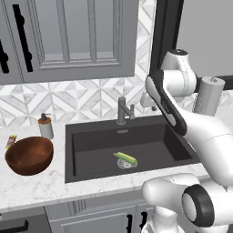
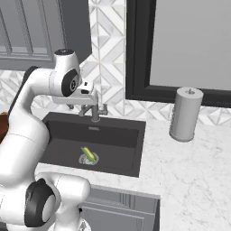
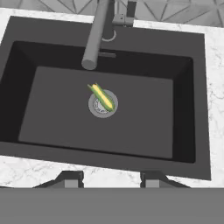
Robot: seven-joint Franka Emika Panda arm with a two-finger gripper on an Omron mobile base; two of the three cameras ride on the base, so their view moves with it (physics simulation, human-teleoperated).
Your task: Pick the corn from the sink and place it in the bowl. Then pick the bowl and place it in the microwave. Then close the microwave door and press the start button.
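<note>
The small yellow-kernelled, green-husked corn (image 3: 102, 96) is lying across the dark charcoal sink (image 3: 39, 105) drain, looking light, stiff and rollable, best pinched mid-length, while the two-finger gripper (image 3: 109, 178) is hovering with fingers apart

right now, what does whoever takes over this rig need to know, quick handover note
End effector: open and empty, held high above the sink, looking straight down into it.
Corn: lying across the round drain on the basin floor, just below the faucet spout.
Bowl: empty, on the counter left of the sink, in front of the soap dispenser.
Done: nothing yet; the corn has not been picked.
Left: grasp the corn, drop it in the bowl, carry the bowl to the microwave, close the door, press start.
</note>
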